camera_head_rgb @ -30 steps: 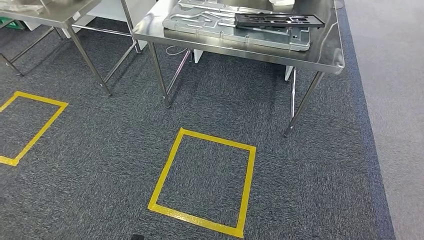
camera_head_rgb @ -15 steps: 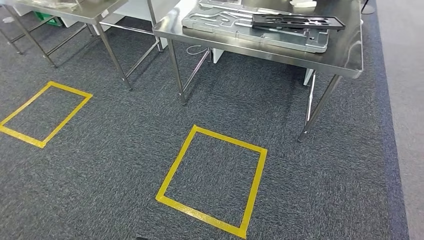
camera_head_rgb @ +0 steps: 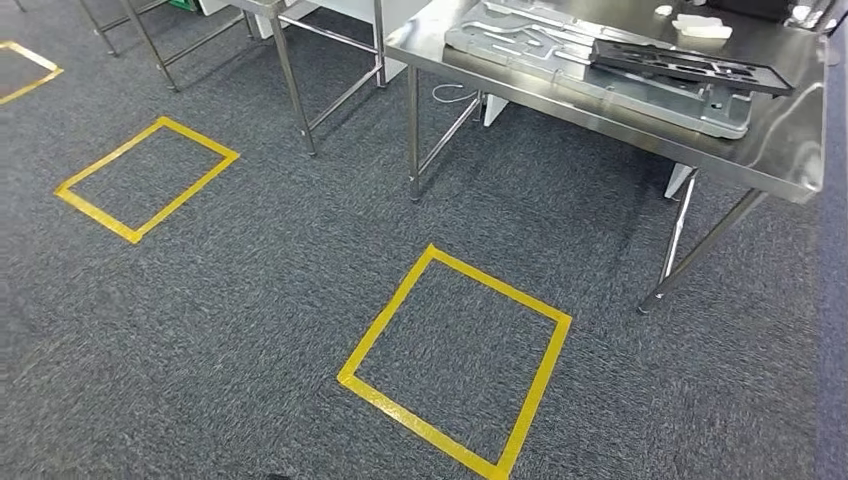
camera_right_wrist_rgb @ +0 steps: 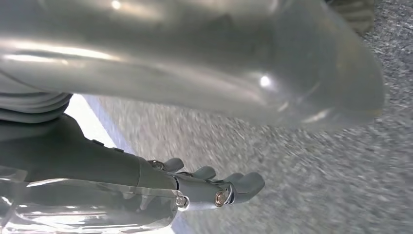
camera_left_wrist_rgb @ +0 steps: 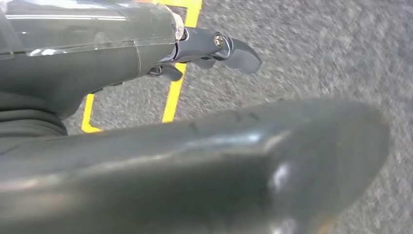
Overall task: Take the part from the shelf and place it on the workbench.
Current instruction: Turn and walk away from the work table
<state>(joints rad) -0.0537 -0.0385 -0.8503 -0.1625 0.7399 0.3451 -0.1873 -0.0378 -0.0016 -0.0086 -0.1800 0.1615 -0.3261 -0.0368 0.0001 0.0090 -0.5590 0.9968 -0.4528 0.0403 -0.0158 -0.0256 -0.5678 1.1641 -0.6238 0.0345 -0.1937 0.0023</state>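
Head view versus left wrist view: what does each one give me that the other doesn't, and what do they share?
Only the head view shows the steel workbench with a flat grey metal panel, a black part lying on that panel and a white item behind them, plus more table legs and another yellow tape square. Only the left wrist view shows the left hand, its dark fingers holding nothing, hanging above the floor. Both show grey carpet and yellow floor tape.
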